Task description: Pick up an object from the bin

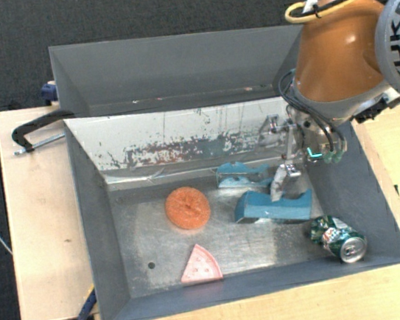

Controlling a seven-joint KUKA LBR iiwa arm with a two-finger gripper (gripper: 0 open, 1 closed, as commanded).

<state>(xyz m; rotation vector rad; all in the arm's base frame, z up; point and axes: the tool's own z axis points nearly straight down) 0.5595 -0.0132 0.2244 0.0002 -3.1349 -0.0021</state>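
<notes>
While the hand [282, 185] sits low at the right of the bin [171, 66], its blue fingers at the tip, I cannot tell how far open it is, nor whether it has hold of anything. One finger is over the bin floor, right of centre. The other finger is just behind it towards the back wall, and a crushed green can [336, 238] lies near it in the front right corner. The hand meets the block at its edge rather than its middle, so closing there could pinch only a corner, and the block might tip or slip out on the lift. The right wall is close to the wrist, so a sideways correction risks a scrape. The orange ball [188, 208] and pink wedge [200, 265] lie well apart from all this.
</notes>
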